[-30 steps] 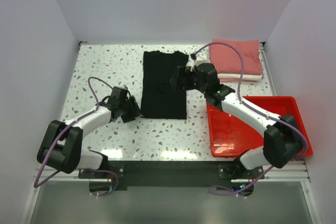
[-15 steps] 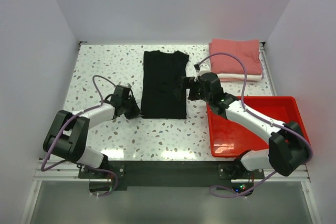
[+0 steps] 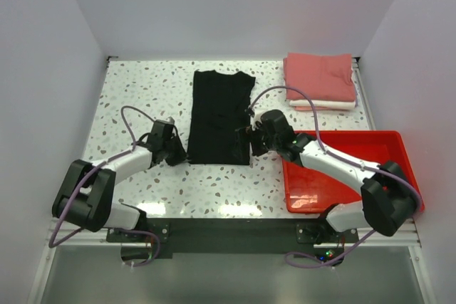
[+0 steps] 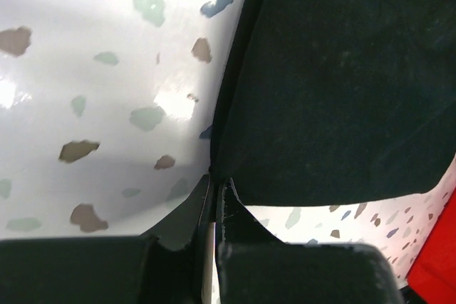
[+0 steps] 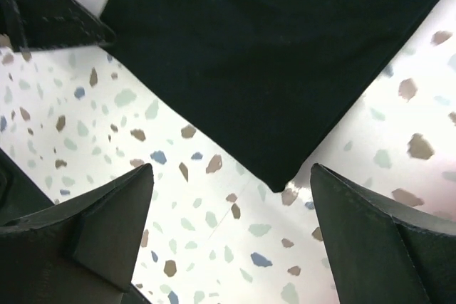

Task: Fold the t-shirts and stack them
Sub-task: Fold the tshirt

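The black t-shirt [image 3: 219,115] lies flat as a long folded strip on the speckled table. My left gripper [image 3: 179,154] is at its near-left corner, shut on the cloth's edge; in the left wrist view the black t-shirt [image 4: 342,83] runs into the closed left gripper [image 4: 214,181]. My right gripper [image 3: 244,146] hovers at the near-right corner, open. In the right wrist view that corner of the black t-shirt [image 5: 271,55] points down between the spread fingers of the right gripper [image 5: 231,172], untouched. A folded salmon-pink t-shirt [image 3: 320,76] rests on a white t-shirt [image 3: 333,105] at the back right.
A red plastic tray [image 3: 388,144] stands at the front right, under my right forearm. White walls close in the table on three sides. Bare speckled table [image 3: 135,87] lies left of the black shirt.
My left gripper has closed on the shirt's near-left corner. My right gripper moved from the shirt's right edge down toward its near-right corner, staying open. The shirt's near end shifted slightly left.
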`<act>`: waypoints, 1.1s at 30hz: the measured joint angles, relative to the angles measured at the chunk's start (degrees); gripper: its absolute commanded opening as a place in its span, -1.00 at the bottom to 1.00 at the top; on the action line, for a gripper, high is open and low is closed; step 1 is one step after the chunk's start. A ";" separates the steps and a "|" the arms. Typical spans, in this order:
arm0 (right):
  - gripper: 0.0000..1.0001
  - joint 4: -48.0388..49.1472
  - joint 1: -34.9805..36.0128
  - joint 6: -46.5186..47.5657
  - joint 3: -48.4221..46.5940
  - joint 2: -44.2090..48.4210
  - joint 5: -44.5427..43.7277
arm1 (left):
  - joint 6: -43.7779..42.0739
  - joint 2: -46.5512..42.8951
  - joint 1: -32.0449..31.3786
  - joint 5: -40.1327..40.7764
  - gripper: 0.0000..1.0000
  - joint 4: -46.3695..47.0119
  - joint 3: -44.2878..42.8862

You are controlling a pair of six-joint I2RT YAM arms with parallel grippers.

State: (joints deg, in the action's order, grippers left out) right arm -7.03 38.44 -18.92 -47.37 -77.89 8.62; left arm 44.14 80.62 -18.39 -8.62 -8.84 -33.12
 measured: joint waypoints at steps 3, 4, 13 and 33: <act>0.68 -1.40 1.18 0.63 0.11 -2.12 0.90 | 0.02 -2.49 0.00 0.79 -1.00 -1.07 1.66; 0.62 -1.60 1.38 0.63 0.37 -2.86 1.18 | 0.04 -3.21 0.00 1.03 -1.00 -1.29 2.19; 0.11 -2.08 2.43 -0.48 4.37 -5.60 1.51 | 0.24 -6.49 0.00 2.05 -1.00 -3.34 4.00; -1.00 4.87 3.23 -1.03 5.03 -13.18 3.48 | 0.46 -7.58 0.00 2.97 -1.00 -4.55 4.44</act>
State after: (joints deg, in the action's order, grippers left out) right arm -2.15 41.67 -19.94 -42.35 -91.07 12.10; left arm 44.60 73.03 -18.39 -5.65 -13.39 -28.69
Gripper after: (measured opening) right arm 0.109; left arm 0.031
